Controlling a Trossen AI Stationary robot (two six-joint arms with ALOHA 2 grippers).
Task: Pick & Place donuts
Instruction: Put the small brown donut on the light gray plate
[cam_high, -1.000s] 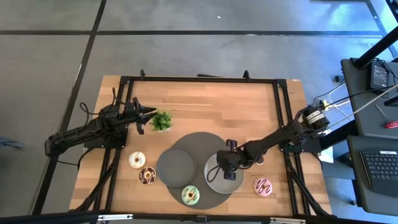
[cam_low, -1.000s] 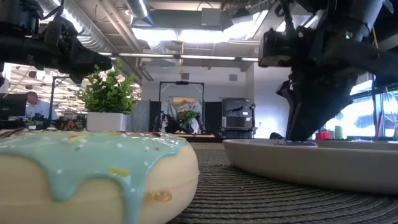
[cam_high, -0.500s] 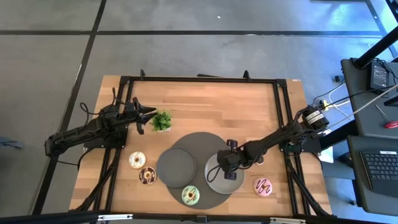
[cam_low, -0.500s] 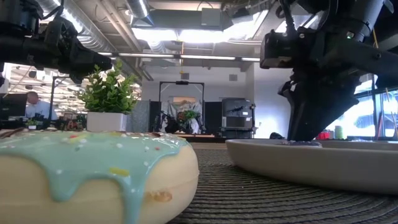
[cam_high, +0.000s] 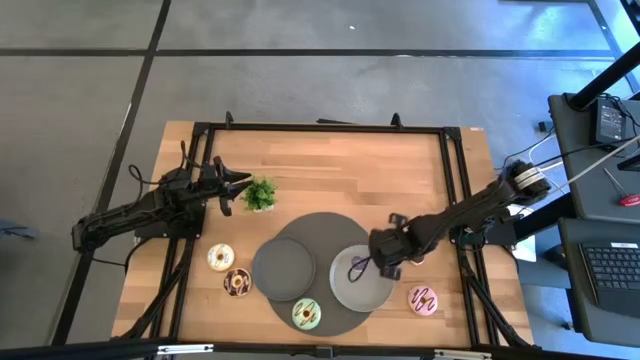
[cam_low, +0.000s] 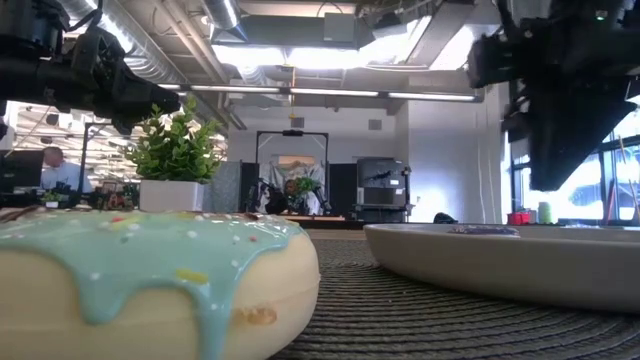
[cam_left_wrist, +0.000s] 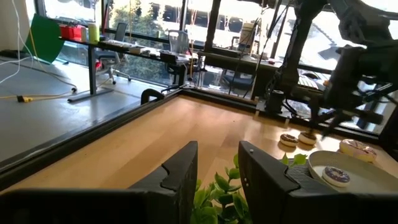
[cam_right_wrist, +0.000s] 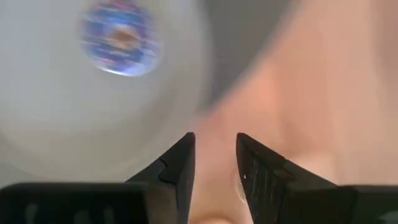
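Observation:
A tiny purple donut (cam_high: 357, 266) lies flat on the right grey plate (cam_high: 370, 293); it also shows in the right wrist view (cam_right_wrist: 119, 34) and the low view (cam_low: 483, 230). My right gripper (cam_high: 385, 256) hovers over that plate's right rim, open and empty (cam_right_wrist: 214, 163). White (cam_high: 220, 257) and chocolate (cam_high: 238, 282) donuts lie on the wood at near left. The pale green donut (cam_high: 307, 314) rests on the dark mat's near edge, and the pink one (cam_high: 423, 298) lies on the wood right of the plate. Two tiny donuts (cam_left_wrist: 297, 139) lie on the wood beyond the plant in the left wrist view. My left gripper (cam_high: 235, 185) waits open beside the plant.
A second grey plate (cam_high: 284, 268) sits on the round dark mat (cam_high: 322, 232) beside the first. A small potted plant (cam_high: 260, 193) stands just off my left fingertips. A black frame (cam_high: 320, 128) runs around the table. Bare wood lies across the far half.
My right gripper has risen off the right plate and moved toward the table's right edge, leaving the purple donut lying on the plate where the fingers stood. The left arm has kept still.

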